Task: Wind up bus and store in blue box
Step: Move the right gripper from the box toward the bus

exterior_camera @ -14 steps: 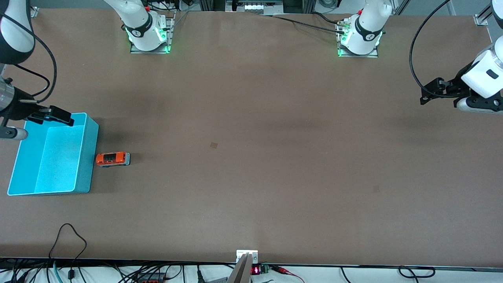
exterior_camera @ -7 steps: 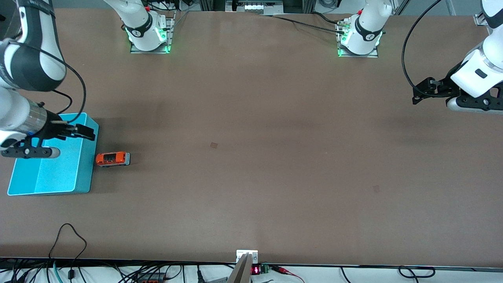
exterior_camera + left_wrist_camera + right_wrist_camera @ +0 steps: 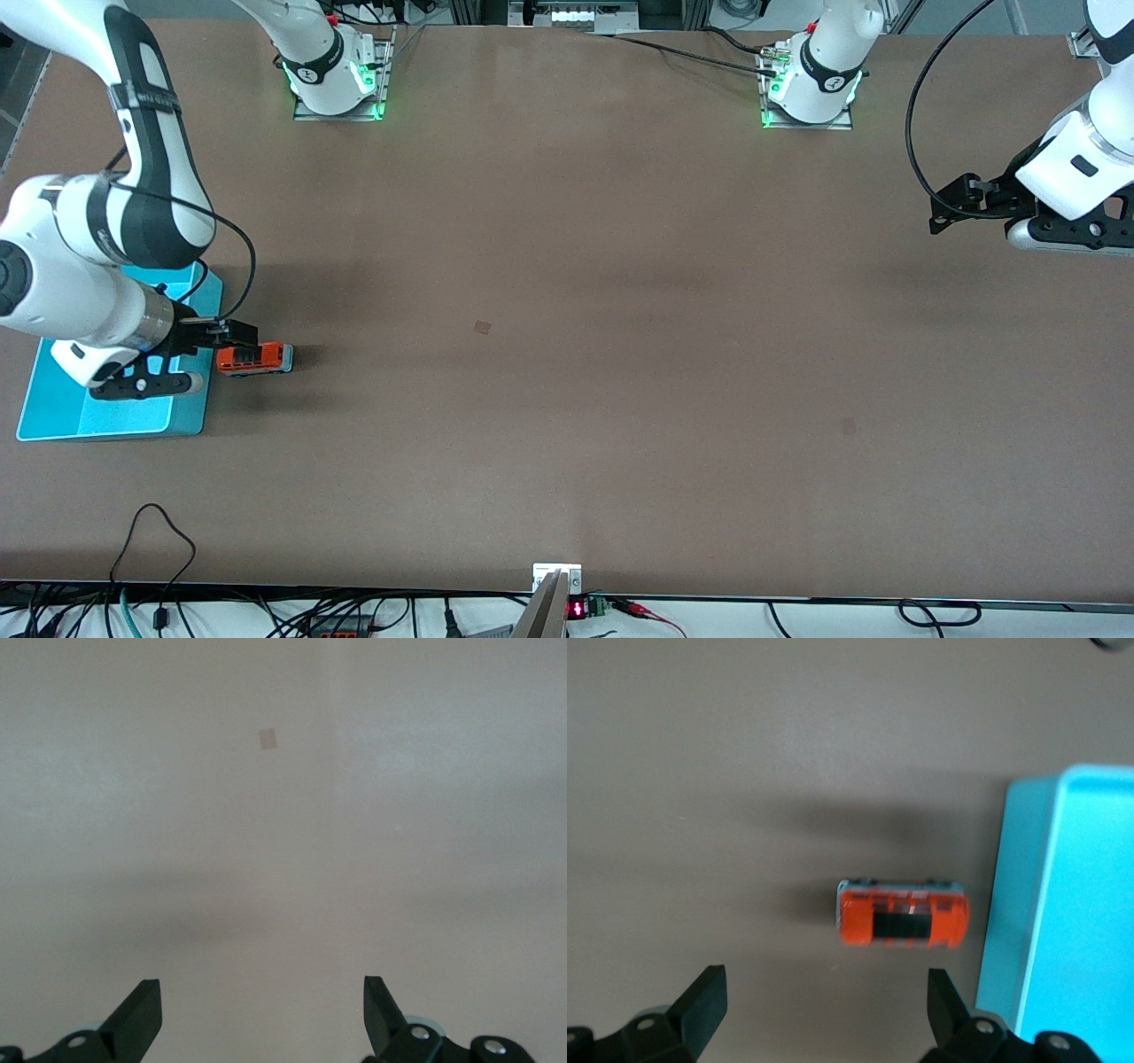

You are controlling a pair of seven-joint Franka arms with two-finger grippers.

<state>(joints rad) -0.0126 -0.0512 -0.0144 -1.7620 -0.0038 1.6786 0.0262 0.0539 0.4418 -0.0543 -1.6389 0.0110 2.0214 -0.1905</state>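
Observation:
The small orange bus point(image 3: 255, 357) stands on its wheels on the brown table, right beside the blue box point(image 3: 190, 416), on the side toward the left arm's end. My right gripper point(image 3: 237, 335) is open and empty, still high over the end of the bus that is next to the box. In the right wrist view the bus point(image 3: 902, 917) lies just ahead of the open right gripper point(image 3: 826, 1005), not between the fingers, with the blue box point(image 3: 1072, 904) alongside. My left gripper point(image 3: 950, 208) waits open and empty over bare table at the left arm's end; it also shows in its wrist view point(image 3: 259, 1014).
The right arm's forearm covers much of the blue box. A small tan patch point(image 3: 482, 327) marks the table's middle, also in the left wrist view point(image 3: 267, 739). Cables point(image 3: 151, 549) lie at the table's front edge. The arm bases point(image 3: 337, 80) stand along the back.
My right gripper has swung from over the box's rim farthest from the front camera down toward the bus and come lower. The left gripper shifted slightly, then stayed still. The bus has not moved.

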